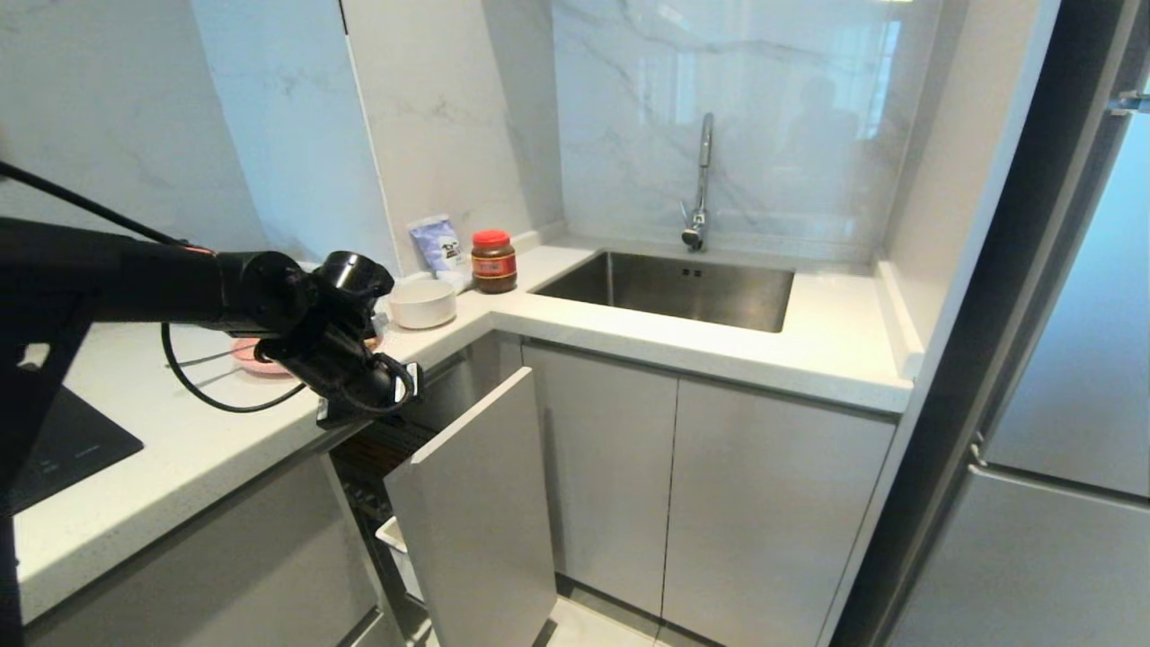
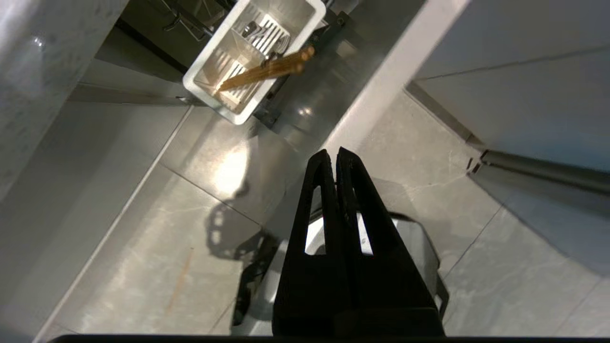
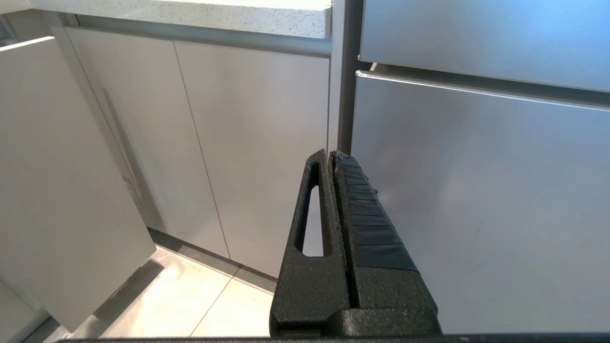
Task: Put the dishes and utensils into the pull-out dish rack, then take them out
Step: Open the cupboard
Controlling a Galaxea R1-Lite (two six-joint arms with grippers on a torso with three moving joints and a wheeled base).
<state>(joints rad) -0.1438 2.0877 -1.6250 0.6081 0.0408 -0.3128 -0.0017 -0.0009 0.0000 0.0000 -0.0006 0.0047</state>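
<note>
Pull-out dish rack [image 1: 467, 503] stands drawn out from the cabinet below the counter, its flat pale-grey front panel nearest the robot and its white cutlery tray [image 2: 238, 102] low behind that panel. In the left wrist view the chopsticks [image 2: 267, 70] lean out of that tray, with metal cutlery [image 2: 252, 31] in the neighbouring compartment. Above the rack's open top hangs the left gripper [image 2: 332, 155], pointing down, clenched and holding nothing. On the counter [image 1: 225, 440] behind the arm lies the pink plate [image 1: 256, 355], then the cream-white bowl [image 1: 422, 303], a red-lidded jar [image 1: 493, 261] and the steel sink [image 1: 669, 288]. The right gripper [image 3: 332, 155] is clenched and empty beside the fridge door [image 3: 476, 200].
</note>
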